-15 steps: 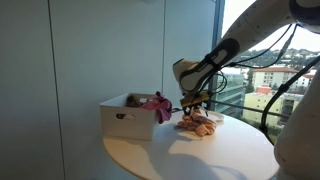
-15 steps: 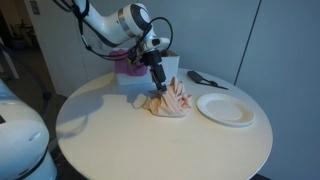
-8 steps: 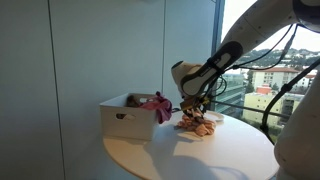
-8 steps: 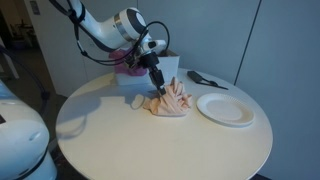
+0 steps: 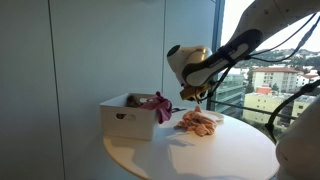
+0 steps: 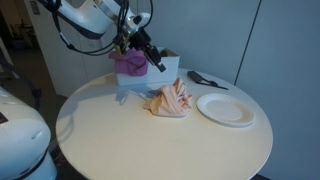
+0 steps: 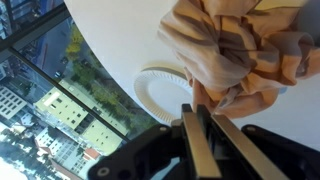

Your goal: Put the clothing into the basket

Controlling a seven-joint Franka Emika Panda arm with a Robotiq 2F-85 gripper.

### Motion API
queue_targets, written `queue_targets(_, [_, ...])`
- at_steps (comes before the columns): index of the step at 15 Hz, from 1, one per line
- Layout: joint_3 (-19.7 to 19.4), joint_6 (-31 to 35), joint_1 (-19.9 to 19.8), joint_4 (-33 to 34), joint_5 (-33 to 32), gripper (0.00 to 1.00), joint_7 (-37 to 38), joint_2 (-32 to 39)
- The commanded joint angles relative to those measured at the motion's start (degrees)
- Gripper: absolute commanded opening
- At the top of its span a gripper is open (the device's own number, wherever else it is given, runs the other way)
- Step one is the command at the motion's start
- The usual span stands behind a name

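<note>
A round white table [image 5: 195, 152] is standing beside a glass wall that is looking out over city buildings. The clothing [image 5: 198, 122], a crumpled peach piece, is lying heaped on the tabletop between the white basket [image 5: 125, 122] and a white plate [image 6: 226, 108], outside the basket. The gripper [image 5: 196, 99] is hovering above it, clear of the fabric, its fingers nearly closed on nothing.
</note>
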Motion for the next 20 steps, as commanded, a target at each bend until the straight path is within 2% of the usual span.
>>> queue_targets(1, [-1.0, -1.1, 1.0, 1.6, -1.2, 0.38, -0.5, -1.2])
queue_targets(3, [-3.0, 2.4, 0.9, 1.5, -0.6, 0.44, -1.8, 0.6])
queue_targets(10, [-8.2, 10.5, -0.6, 4.6, -0.1, 0.97, -6.0, 8.8])
queue_targets(11, [-8.8, 11.8, -0.6, 5.4, 0.4, 1.00, -6.9, 10.2])
queue_targets(17, [-11.4, 21.9, -1.1, 7.2, 8.3, 1.00, -9.7, 17.9])
queue_targets(18, [-11.3, 22.1, -1.3, 7.4, 9.4, 0.75, -9.3, 19.0])
queue_targets(19, [-11.4, 22.8, -1.3, 7.4, 10.6, 0.74, -9.3, 19.9])
queue_targets(20, [-11.5, 22.9, -1.3, 7.8, 11.2, 0.66, -9.4, 20.9])
